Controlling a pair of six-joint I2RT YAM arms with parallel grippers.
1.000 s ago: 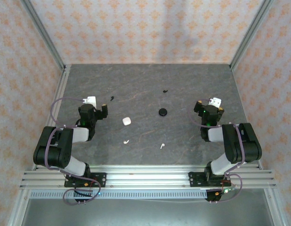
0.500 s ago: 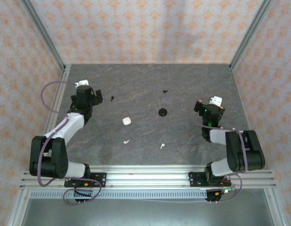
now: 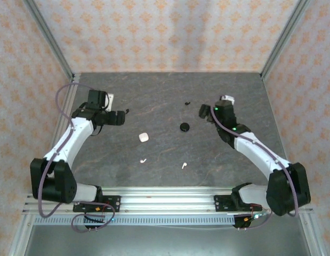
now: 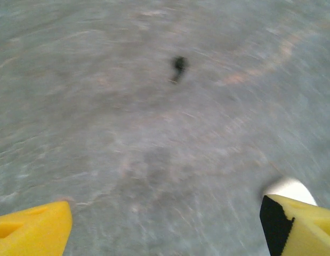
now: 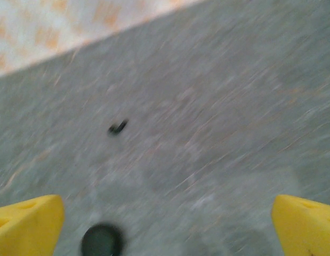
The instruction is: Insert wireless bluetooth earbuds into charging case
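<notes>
I see the charging case (image 3: 143,137), a glossy white rounded pebble, lying closed on the grey stone-veined desk (image 3: 170,85) near its middle. One tiny white stemmed earbud (image 3: 143,160) lies just nearer me, and the second earbud (image 3: 183,165) lies off to its right. My left end effector (image 3: 120,118) hangs left of the case, its yellow fingers (image 4: 31,232) spread wide and empty. My right end effector (image 3: 203,111) is equally released, near a flat round black disc (image 3: 184,127).
</notes>
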